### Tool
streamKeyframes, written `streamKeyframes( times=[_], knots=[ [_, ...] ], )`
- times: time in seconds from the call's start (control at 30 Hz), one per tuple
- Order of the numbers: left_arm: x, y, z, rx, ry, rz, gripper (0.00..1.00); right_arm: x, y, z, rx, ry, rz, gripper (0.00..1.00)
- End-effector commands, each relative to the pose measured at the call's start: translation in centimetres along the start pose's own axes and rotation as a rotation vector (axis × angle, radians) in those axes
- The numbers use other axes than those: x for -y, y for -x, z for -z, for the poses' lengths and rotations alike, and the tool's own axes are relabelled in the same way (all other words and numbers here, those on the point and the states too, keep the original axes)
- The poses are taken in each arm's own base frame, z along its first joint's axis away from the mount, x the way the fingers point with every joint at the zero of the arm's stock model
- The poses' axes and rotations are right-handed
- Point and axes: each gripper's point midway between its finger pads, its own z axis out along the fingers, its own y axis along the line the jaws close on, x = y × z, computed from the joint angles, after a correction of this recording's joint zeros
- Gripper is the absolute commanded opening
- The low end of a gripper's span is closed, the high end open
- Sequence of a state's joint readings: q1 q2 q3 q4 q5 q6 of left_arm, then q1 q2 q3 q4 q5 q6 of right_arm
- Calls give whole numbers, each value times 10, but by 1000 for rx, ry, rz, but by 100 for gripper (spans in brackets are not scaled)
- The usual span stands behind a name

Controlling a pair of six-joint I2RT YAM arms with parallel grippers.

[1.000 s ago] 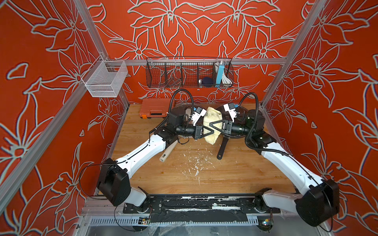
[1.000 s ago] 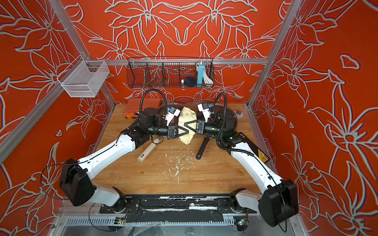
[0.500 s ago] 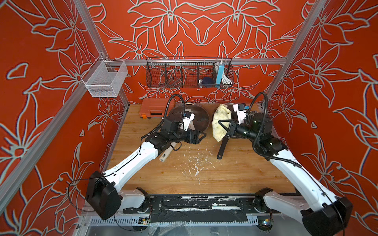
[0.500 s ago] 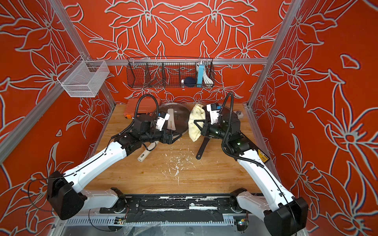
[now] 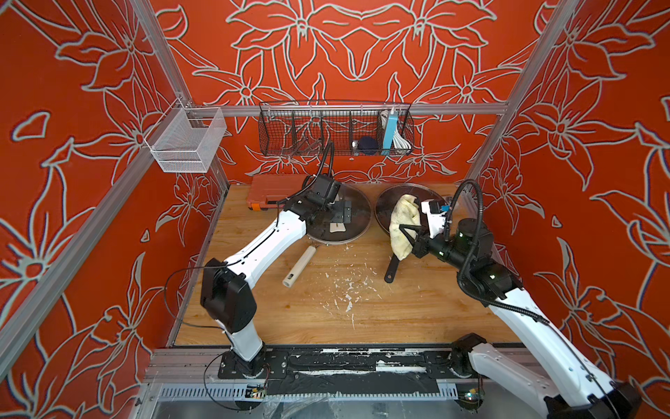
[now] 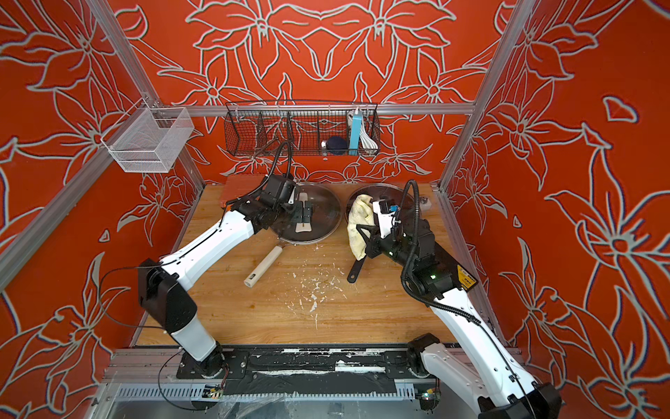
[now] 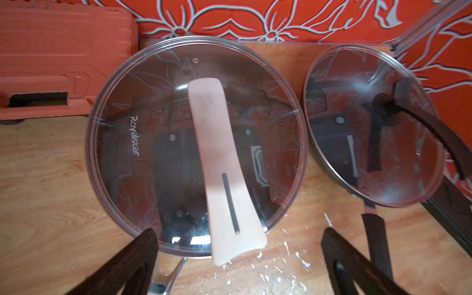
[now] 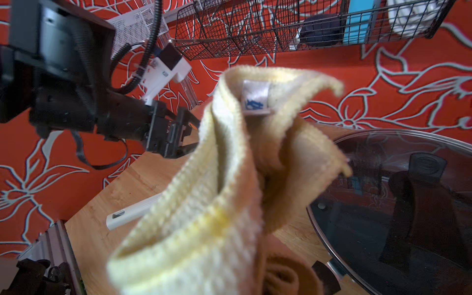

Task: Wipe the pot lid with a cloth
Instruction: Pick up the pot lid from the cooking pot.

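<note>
Two glass lids sit on pans at the back of the wooden table. The left pot lid (image 5: 357, 214) (image 6: 322, 214) (image 7: 163, 143) has a cream handle (image 7: 219, 158). My left gripper (image 5: 340, 214) (image 6: 304, 214) (image 7: 238, 233) hovers open over its near rim, holding nothing. The right lid (image 5: 384, 214) (image 6: 402, 203) (image 7: 357, 143) (image 8: 396, 204) has a black handle. My right gripper (image 5: 408, 235) (image 6: 366, 235) is shut on a pale yellow cloth (image 5: 404, 225) (image 6: 357, 225) (image 8: 229, 191), which hangs bunched over that lid's left edge. In the right wrist view the cloth hides the jaws.
The left pan's cream handle (image 5: 301, 266) and the right pan's black handle (image 5: 393, 266) point toward the front. White crumbs (image 5: 348, 290) litter the table's middle. An orange tool case (image 5: 275, 190) lies at the back left. A black wire basket (image 5: 333, 130) and a white mesh basket (image 5: 185, 141) hang above.
Both grippers met at the cloth in the middle a second ago. My left gripper let go, opened and drew back over the left lid. My right gripper carried the cloth right.
</note>
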State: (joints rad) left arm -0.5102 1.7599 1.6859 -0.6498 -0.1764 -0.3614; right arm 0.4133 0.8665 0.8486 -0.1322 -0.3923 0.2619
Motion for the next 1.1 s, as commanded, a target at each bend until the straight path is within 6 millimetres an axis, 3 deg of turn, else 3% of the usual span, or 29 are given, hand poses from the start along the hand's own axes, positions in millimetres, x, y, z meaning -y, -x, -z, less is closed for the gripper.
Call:
streamKeyframes(
  times=[0.0,0.3,0.53,0.7,1.07],
  knots=[
    [-18,5,-15,-28,127,-22,100,0,-5,5,4,-12,66,0],
    [-14,18,-72,-50,168,-22,98,-5,-9,4,-7,22,93,0],
    [-22,16,-105,-70,244,-14,83,-4,-11,5,-11,17,106,0],
    [-33,11,-116,-84,289,18,69,-1,-13,7,-16,-5,118,0],
    [-42,-10,-133,-143,301,55,56,0,-14,8,-18,-14,119,0]
  ],
)
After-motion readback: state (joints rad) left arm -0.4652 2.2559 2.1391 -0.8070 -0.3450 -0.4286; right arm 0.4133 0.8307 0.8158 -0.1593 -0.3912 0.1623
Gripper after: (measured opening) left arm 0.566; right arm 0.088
